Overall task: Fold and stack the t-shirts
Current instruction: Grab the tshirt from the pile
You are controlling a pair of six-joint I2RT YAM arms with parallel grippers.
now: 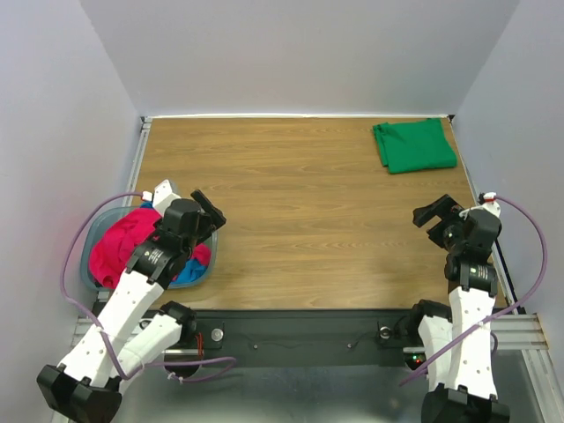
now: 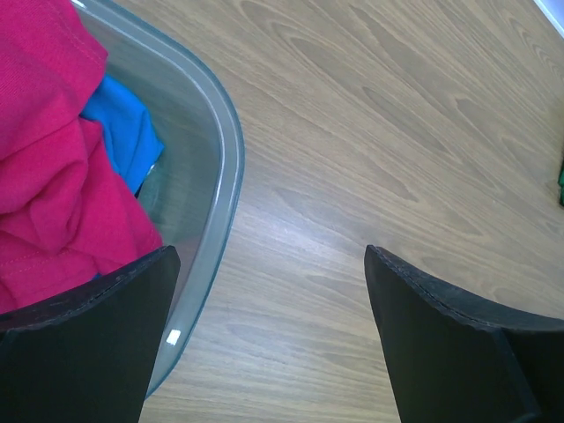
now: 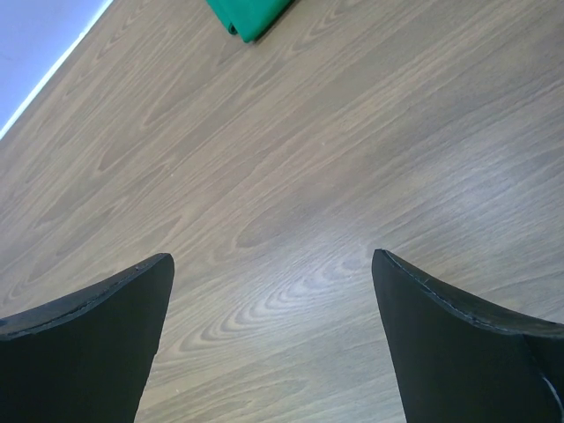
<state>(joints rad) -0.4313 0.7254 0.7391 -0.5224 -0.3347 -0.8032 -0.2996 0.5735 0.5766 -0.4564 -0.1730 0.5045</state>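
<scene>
Both released, left claw (image 2: pixel 273 256) over tub (image 2: pixel 233 150) rim, right claw (image 3: pixel 273 260) over table (image 3: pixel 308 159)

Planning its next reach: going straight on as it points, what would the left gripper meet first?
Probably the bare table, just beside the tub; the left gripper is open, and depth is unclear.

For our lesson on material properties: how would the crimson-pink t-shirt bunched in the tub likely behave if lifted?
Crumpled in deep folds, the crimson-pink t-shirt is probably floppy and would dangle from a pinch. It lies partly over the blue t-shirt in the tub, so it might drag that along.
</scene>
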